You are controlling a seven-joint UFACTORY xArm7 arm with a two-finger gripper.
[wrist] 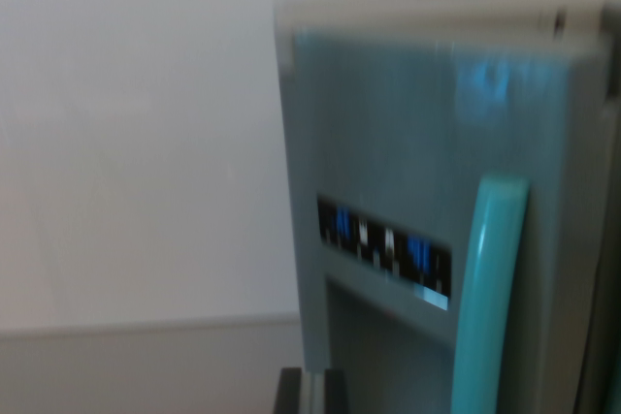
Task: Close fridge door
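A dark sliver at the bottom edge may be the claw (309, 393), which is closed. Just above and to the wrist view's right rises the grey fridge door (427, 143), blurred, with a teal handle (490, 288) and a dark display strip (383, 249), its blue marks unreadable. A pale wall (136, 143) lies left.

Blurry shot, but colours still readable. Grey-teal toy fridge door (408, 152) with a pale blue reflection patch near the top. Glossy turquoise bar handle (490, 288) down the front. Black display strip (383, 249) dotted with blue and white marks. Plain off-white wall (136, 143) behind, greyish floor band (146, 366) below. Dark grey bit at bottom edge, too blurred to identify.
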